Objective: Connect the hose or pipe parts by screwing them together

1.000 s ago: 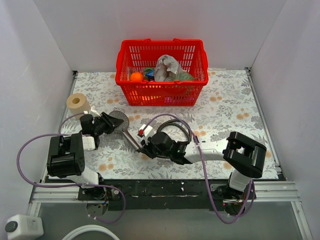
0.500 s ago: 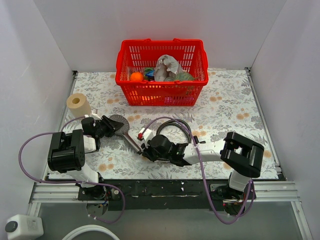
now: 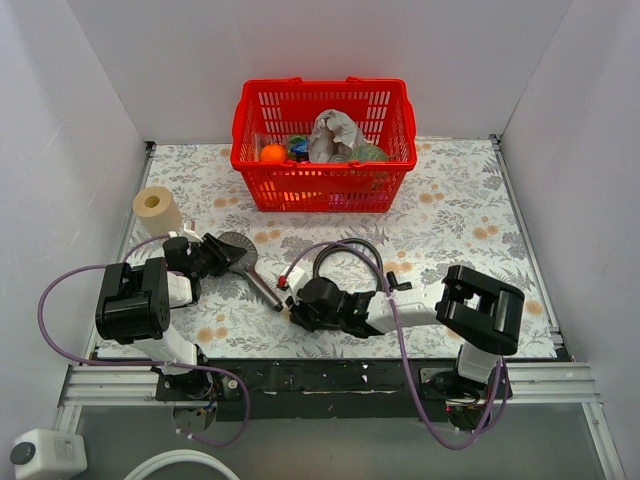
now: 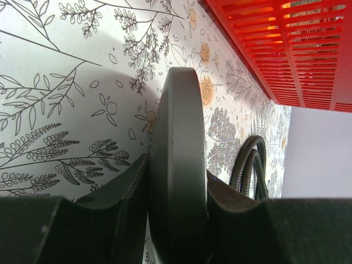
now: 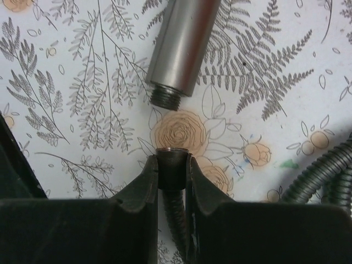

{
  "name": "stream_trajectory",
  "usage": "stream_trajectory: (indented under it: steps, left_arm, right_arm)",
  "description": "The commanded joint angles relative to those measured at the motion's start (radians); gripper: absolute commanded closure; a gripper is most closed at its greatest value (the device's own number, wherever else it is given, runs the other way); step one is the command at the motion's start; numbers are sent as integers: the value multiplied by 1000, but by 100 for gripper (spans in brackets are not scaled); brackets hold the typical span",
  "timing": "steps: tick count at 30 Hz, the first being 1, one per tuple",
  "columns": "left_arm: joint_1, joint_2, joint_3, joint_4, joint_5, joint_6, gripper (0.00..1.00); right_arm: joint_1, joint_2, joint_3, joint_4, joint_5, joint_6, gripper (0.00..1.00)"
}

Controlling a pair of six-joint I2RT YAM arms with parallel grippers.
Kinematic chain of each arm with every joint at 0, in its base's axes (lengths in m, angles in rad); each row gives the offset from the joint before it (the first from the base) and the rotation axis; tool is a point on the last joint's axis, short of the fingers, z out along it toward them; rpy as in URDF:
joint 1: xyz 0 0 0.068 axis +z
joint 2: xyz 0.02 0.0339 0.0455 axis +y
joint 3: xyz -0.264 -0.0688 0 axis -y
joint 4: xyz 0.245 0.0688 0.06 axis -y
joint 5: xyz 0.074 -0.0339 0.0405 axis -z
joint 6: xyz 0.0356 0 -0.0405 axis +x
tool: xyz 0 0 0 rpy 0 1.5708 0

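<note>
The grey hand shower (image 3: pixel 252 266) lies on the floral worktop (image 3: pixel 470 220), left of centre. Its round flat head is toward 10 o'clock and its straight handle runs toward 5 o'clock.

The left gripper (image 3: pixel 224 251) has its jaws pinching the head. In the left wrist view the head (image 4: pixel 177 137) stands on edge, and the left gripper (image 4: pixel 177 220) presses one jaw against each flat face.

The right gripper (image 3: pixel 300 308) sits just off the handle's free end, at about 3 o'clock from it. In the right wrist view the right gripper (image 5: pixel 172 175) has its jaws pinching the hose's end nut (image 5: pixel 172 162). The nut's open mouth faces 12 o'clock.

The handle's threaded end (image 5: pixel 166 98) lies just beyond the nut at 12 o'clock. The two are near but apart, with bare worktop between them, and the handle leans toward 1 o'clock.

The dark grey coiled shower hose (image 3: pixel 360 243) loops on the worktop at 1 o'clock from the right gripper. Part of the coil (image 5: pixel 324 170) shows at 3 o'clock in the right wrist view.

A red basket (image 3: pixel 325 190) holding mixed items stands at 12 o'clock on the worktop. A paper roll (image 3: pixel 155 208) stands at 10 o'clock from the left gripper.
</note>
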Motion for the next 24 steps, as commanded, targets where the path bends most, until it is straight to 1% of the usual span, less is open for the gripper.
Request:
stream_trajectory:
  steps: [1,6,13,24]
  left_arm:
    - [4,-20,-5,27,-29,26,100]
    - [4,-17,-13,30,-39,24,100]
    - [4,-16,-11,27,-34,24,100]
    - [6,-19,-10,17,-29,23,100]
  right_arm:
    - [15,38,78,50,-8,13,99]
    - [24,77,115,51,-22,13,99]
    - [23,108,127,65,6,17,99]
    - [24,146,166,40,98,3,99]
